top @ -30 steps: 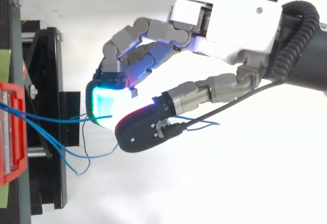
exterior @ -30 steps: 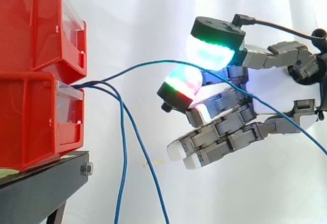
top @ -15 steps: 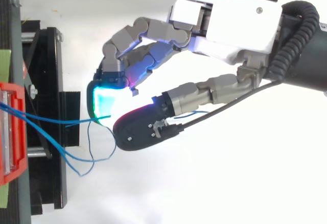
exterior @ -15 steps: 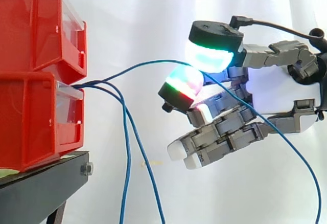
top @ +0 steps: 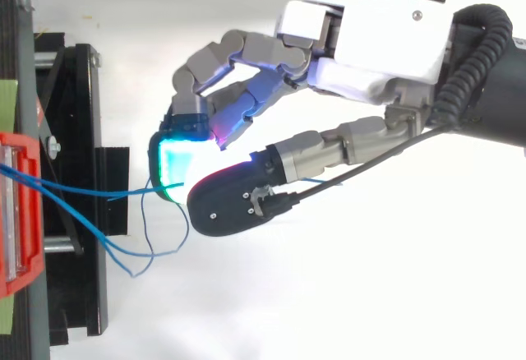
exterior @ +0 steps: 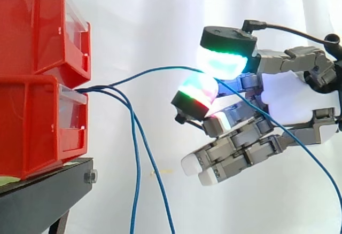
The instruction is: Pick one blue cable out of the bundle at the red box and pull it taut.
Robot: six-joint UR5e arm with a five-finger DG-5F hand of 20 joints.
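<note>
field notes: your hand [exterior: 288, 103] has backed slightly off the red bins [exterior: 37, 116] and dipped, lower fingers dropping most. blue cable [exterior: 160, 70] tail behind the palm now sags toward the bottom right corner. loose strands below have swung.

Hand [exterior: 288, 99] in pinch on blue cable [exterior: 144, 73]

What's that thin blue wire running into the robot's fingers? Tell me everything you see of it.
The blue cable is thin, smooth and flexible, plastic-coated by its look. It leaves the front of the lower red box, rises in a gentle arc, not yet straight, and is pinched between two glowing fingers of the hand. Past them it slopes down across the hand to the right edge. Two other blue cables hang beside it.
</note>
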